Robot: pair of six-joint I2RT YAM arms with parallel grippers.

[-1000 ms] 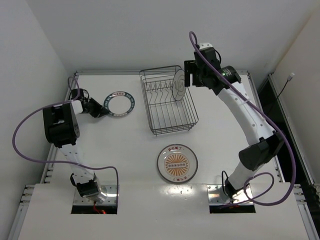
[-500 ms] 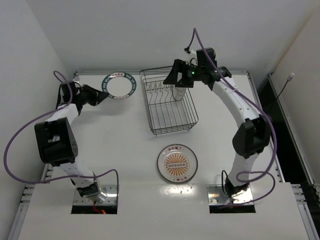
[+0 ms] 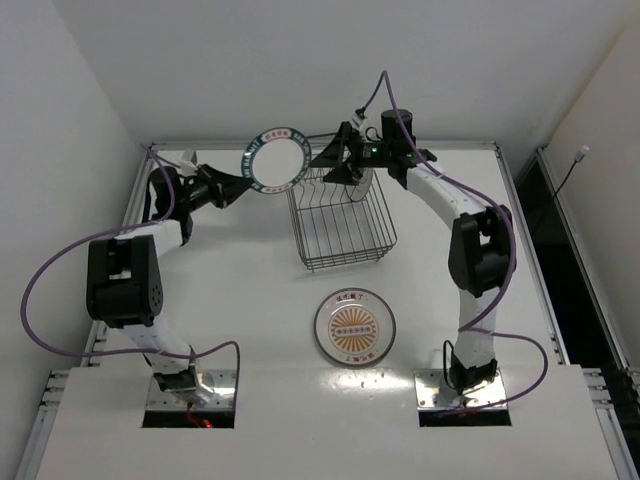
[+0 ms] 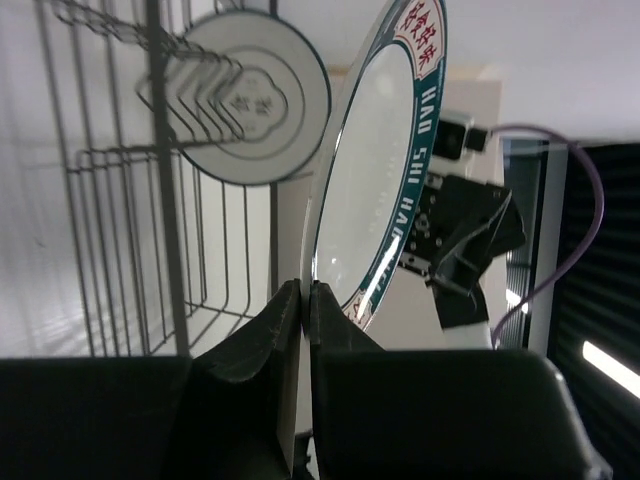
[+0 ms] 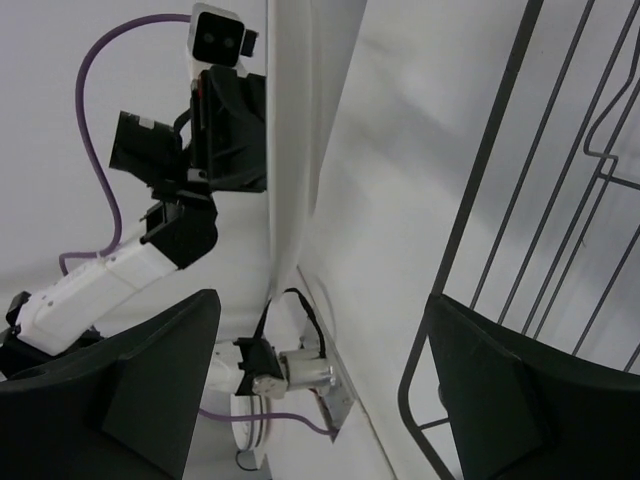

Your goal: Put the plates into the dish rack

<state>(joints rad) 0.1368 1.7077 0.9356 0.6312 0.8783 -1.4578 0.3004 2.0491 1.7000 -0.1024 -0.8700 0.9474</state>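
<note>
Clamped by its rim in the shut fingers of the left gripper (image 3: 243,180): the teal plate (image 3: 278,160), raised on edge near the far edge of the tabletop (image 3: 230,290), just beside the far-left corner of the rack (image 3: 340,232). Spread apart and holding nothing: the right gripper (image 3: 330,165), over the rack's far end.

Already upright among the prongs (image 4: 195,78) at that far end: the ringed plate (image 4: 255,100). Flat toward the middle of the near edge, just in front of the rack: the sunburst plate (image 3: 354,327).

By the look of them, stiff and glossy, so likely slick in a pinch and apt to chip or crack against wire or each other. Moderate weight for so narrow a hold; expect some swing about the fingers. Best taken at the rim, pinched across the thickness, as here. For the flat one, probably tilt or slide to free an edge before gripping. Lower edge-first into a free slot, clear of the one already standing.

Counted: three plates, with one in hand, one racked and one on the table. One rack. Two grippers.
</note>
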